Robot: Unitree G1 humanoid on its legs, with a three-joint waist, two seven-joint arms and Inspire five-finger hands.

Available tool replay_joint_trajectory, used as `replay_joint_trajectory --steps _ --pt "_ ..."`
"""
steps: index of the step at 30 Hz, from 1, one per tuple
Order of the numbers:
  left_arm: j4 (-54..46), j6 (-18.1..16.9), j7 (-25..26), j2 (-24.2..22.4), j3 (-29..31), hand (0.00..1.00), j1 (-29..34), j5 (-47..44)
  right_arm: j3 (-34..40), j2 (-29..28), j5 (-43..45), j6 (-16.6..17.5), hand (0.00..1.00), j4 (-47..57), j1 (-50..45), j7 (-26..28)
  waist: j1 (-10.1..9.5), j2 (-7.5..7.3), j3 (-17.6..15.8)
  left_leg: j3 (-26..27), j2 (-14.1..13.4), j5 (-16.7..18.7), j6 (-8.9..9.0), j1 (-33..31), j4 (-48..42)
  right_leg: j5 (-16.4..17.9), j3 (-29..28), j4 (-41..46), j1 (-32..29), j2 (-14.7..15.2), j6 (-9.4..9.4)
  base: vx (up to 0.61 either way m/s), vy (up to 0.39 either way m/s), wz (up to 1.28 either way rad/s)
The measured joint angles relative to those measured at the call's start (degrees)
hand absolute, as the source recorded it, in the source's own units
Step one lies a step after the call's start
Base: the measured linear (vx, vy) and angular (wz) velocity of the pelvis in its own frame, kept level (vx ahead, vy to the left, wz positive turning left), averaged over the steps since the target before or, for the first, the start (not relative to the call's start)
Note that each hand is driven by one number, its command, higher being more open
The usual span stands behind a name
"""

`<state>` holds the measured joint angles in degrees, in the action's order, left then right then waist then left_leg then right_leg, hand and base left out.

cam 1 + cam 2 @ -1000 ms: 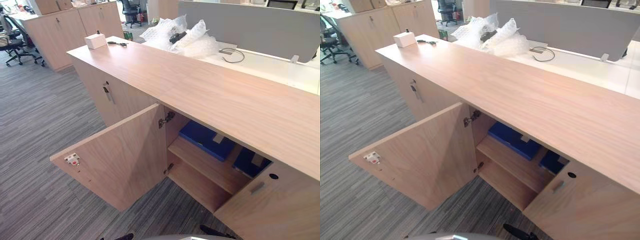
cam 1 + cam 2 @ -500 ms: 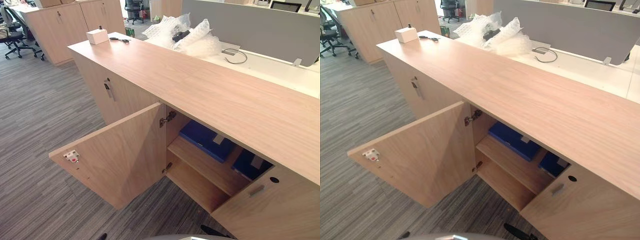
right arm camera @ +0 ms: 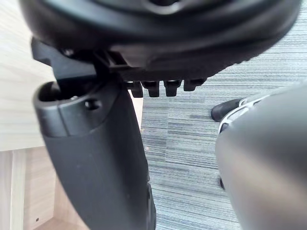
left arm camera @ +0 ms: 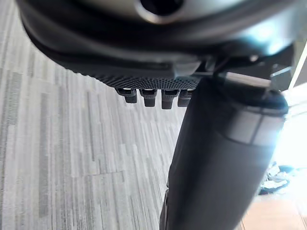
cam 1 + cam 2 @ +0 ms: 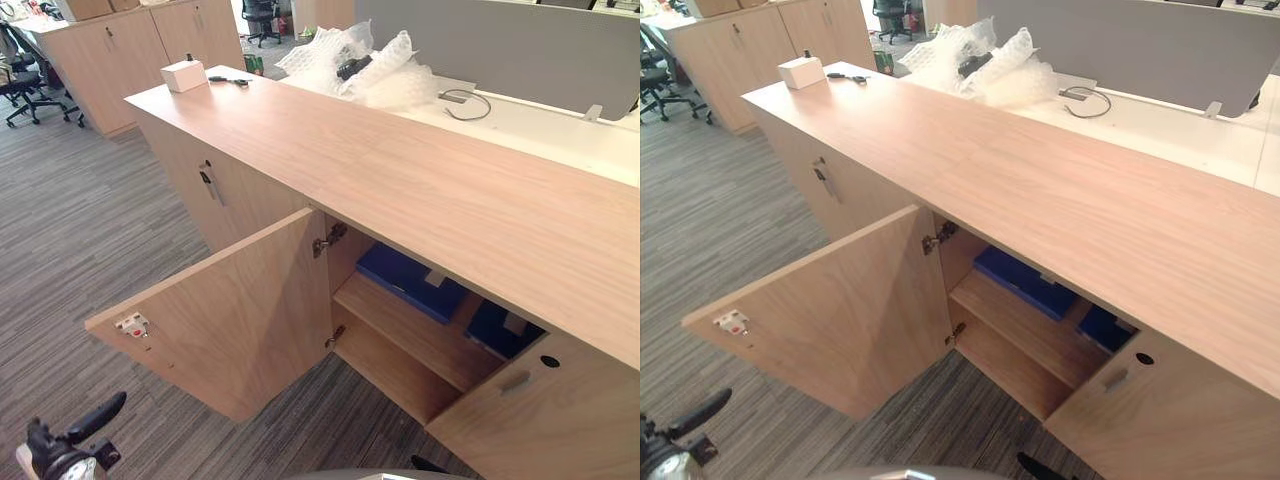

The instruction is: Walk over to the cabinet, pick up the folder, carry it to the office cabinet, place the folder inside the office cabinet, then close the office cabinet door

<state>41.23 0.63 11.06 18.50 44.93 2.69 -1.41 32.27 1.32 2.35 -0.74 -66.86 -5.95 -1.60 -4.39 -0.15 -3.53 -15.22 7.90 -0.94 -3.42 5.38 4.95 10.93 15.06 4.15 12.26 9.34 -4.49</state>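
Folder (image 5: pixel 408 281): blue, lying flat on the upper shelf (image 5: pixel 420 340) inside the office cabinet (image 5: pixel 400 170), towards the shelf's left end. A second blue folder (image 5: pixel 493 326) lies just to its right on the same shelf, partly hidden by the cabinet top and the right door (image 5: pixel 545 415). Neither is being touched.

Left door (image 5: pixel 235 320) stands swung wide open towards the near left, with a small latch plate (image 5: pixel 132 324) at its free corner. The right door is shut, and its handle (image 5: pixel 514 381) is visible. The lower shelf space holds nothing I can make out. Further left along the cabinet front is a shut door with a metal handle (image 5: pixel 208 183).

Left robot hand (image 5: pixel 55 452) hangs low at the near left, over the grey striped carpet (image 5: pixel 80 230), well apart from the open door. In its wrist view the fingers (image 4: pixel 146 97) are loose, the thumb stands out, and nothing is held. Right robot hand (image 3: pixel 158 38) looks the same, fingers slack and holding nothing, with pale wood panel close beside it.

On the cabinet top's far left end sit a small white box (image 5: pixel 184 75) and a small dark tool (image 5: pixel 228 80). Behind the cabinet, a white bench (image 5: pixel 560 135) carries crumpled bubble wrap (image 5: pixel 360 65) and a looped cable (image 5: pixel 465 103), backed by a grey partition (image 5: pixel 520 50). More wooden cabinets (image 5: pixel 110 60) and an office chair (image 5: pixel 25 85) stand at the far left.
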Motion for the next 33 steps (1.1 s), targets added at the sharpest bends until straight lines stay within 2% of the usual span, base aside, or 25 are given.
replay_joint_trajectory --steps 3,4,6,11,13,15,23,25,28,30,33 --pt "-6.53 0.12 -0.09 2.06 -7.70 1.00 0.55 4.87 -2.87 0.14 0.00 0.05 1.00 0.28 -0.07 0.11 -0.45 -0.24 0.15 0.17 -0.01 0.00 0.00 0.51 -0.05 -0.11 -0.09 0.52 -0.03 -0.01 0.19 0.08 -0.027 0.04" --pt "-10.52 0.08 -0.12 3.43 -12.14 1.00 1.32 8.36 -3.88 0.19 0.02 0.16 1.00 0.71 -0.02 0.23 -0.68 -0.39 0.34 0.40 -0.07 0.01 0.00 0.67 -0.06 -0.17 -0.33 0.91 -0.05 -0.04 0.29 0.06 -0.028 0.04" --pt "-13.98 0.03 -0.35 5.53 -16.21 1.00 3.06 12.29 -4.47 0.16 0.02 0.72 1.00 1.06 0.03 0.57 -0.96 -0.35 0.61 0.56 -0.20 0.01 0.00 0.74 -0.07 -0.39 -1.23 1.12 -0.17 -0.14 0.63 0.04 -0.030 0.01" --pt "-16.40 -1.06 -3.00 8.38 -23.98 1.00 5.95 22.32 -4.53 0.02 0.00 0.89 1.00 0.98 0.23 1.39 -1.77 0.92 1.66 0.69 -0.79 0.10 0.15 0.99 -0.15 -0.97 -2.45 2.86 -1.02 -0.25 1.00 0.00 -0.052 0.02" --pt "-16.39 -1.36 -3.32 8.64 -25.97 1.00 6.08 26.97 -4.80 -0.01 -0.04 0.93 1.00 0.95 0.32 1.56 -1.89 0.93 1.69 0.89 -0.88 0.10 0.15 1.04 -0.21 -1.13 -2.87 2.85 -1.01 -0.30 0.79 -0.05 -0.068 -0.08" --pt "-16.37 -1.44 -3.71 11.36 -30.54 1.00 6.51 32.34 -4.84 0.15 -0.04 0.95 1.00 0.81 0.12 1.53 -2.05 0.83 1.77 1.51 -0.92 0.06 0.17 1.02 -0.58 -1.30 -3.11 2.80 -1.01 -0.31 0.48 -0.11 -0.104 -0.13" --pt "-16.43 -3.34 -4.08 18.99 -40.51 1.00 7.40 39.65 -4.86 1.21 -0.04 1.59 1.00 -0.22 -0.05 1.26 -2.17 0.89 1.95 1.87 -0.91 -1.67 0.35 0.53 0.04 -1.56 -3.21 2.15 -1.33 -0.30 -0.01 -0.13 -0.093 -0.02" --pt "-18.26 -3.62 -4.24 22.34 -44.53 1.00 8.60 41.03 -6.07 1.46 -0.05 1.89 1.00 -0.32 -0.11 1.21 -2.22 0.91 1.93 2.36 -0.80 -2.05 0.74 -0.07 0.30 -1.47 -3.21 1.15 -1.40 -0.29 -0.33 -0.18 -0.088 -0.03" --pt "-22.00 -3.86 -4.84 24.73 -49.05 1.00 10.28 42.61 -6.55 2.15 -0.04 2.22 1.00 -0.31 -0.42 1.19 -2.24 1.36 1.83 3.20 -0.80 -2.50 0.77 -0.91 0.32 -1.39 -2.95 -0.16 -1.52 -0.10 -1.20 -0.18 -0.082 0.11" --pt "-25.32 -4.74 -5.35 26.37 -53.24 1.00 11.45 42.66 -7.21 3.21 -0.10 2.23 1.00 -0.49 -0.86 1.07 -2.28 1.84 1.95 3.91 -1.12 -3.18 0.68 -1.41 0.32 -1.44 -2.08 -0.13 -1.54 -0.14 -1.27 -0.16 -0.053 0.28" --pt "-31.43 -9.15 -6.47 28.69 -61.51 1.00 13.67 43.06 -8.71 4.54 -0.12 2.31 1.00 -1.01 -1.54 0.79 -2.59 2.68 1.85 3.95 -1.37 -3.95 1.21 -2.34 0.32 -1.64 -1.88 -0.10 -2.28 -0.37 -1.59 -0.14 -0.024 0.12"
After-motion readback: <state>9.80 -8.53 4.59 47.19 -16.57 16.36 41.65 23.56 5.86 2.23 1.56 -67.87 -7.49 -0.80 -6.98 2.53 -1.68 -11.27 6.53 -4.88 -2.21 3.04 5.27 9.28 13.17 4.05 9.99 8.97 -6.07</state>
